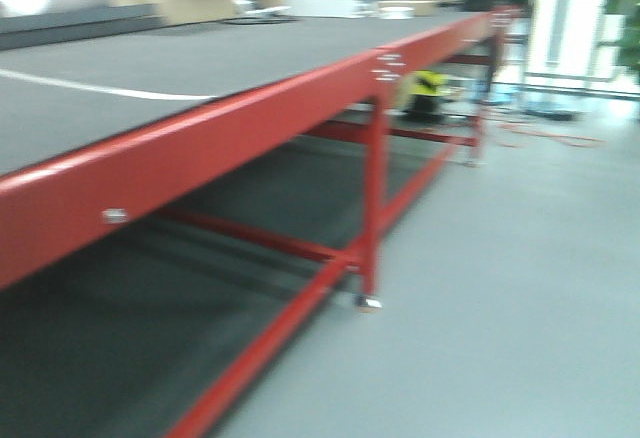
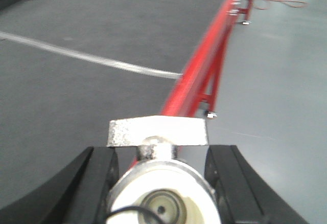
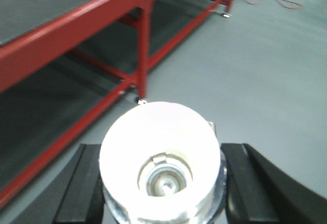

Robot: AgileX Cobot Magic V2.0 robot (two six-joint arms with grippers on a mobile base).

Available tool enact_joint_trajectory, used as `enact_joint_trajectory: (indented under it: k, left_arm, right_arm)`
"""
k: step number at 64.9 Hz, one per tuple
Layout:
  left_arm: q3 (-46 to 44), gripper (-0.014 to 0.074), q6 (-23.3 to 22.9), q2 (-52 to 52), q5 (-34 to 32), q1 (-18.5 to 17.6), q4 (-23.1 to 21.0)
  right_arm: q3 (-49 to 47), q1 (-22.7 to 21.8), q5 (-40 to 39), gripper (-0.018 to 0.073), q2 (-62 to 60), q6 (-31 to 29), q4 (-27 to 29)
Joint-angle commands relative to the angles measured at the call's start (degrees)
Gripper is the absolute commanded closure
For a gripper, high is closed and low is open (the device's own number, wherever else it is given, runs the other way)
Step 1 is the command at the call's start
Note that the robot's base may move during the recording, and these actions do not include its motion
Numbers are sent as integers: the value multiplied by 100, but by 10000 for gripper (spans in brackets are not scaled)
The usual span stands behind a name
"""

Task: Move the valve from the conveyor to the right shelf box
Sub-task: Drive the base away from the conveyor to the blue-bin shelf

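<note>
In the left wrist view my left gripper (image 2: 162, 155) is shut on a valve (image 2: 163, 203). It is a silvery body with a white cap facing the camera and a flat silvery handle (image 2: 158, 132) on a short stem. The black fingers (image 2: 97, 183) press on both sides of it. In the right wrist view my right gripper (image 3: 162, 151) is shut on a second valve (image 3: 161, 162), whose white cap fills the gap between the black fingers (image 3: 82, 188). The conveyor is in view, but the right shelf is not. No gripper shows in the front view.
A long red-framed conveyor (image 1: 200, 148) with a grey top (image 1: 180, 68) runs from the left foreground to the far right, and red bars and shaded floor lie under it. It also shows below the left gripper (image 2: 202, 65) and left of the right gripper (image 3: 66, 29). Grey floor (image 1: 520, 288) lies to the right.
</note>
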Motion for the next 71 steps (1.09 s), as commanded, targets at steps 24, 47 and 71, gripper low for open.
enact_joint_trajectory:
  k: [24, 47, 71]
  left_arm:
    - [-31, 708, -29, -53, -337, -24, -43]
    - [-31, 708, -29, -53, -337, -24, -43]
    - [-31, 708, -29, -53, -337, -24, -43]
  right_arm:
    - [-93, 5, -445, 713, -49, -23, -45]
    - [-93, 5, -445, 713, -49, -23, -45]
    - [-93, 5, -445, 713, -49, -23, -45]
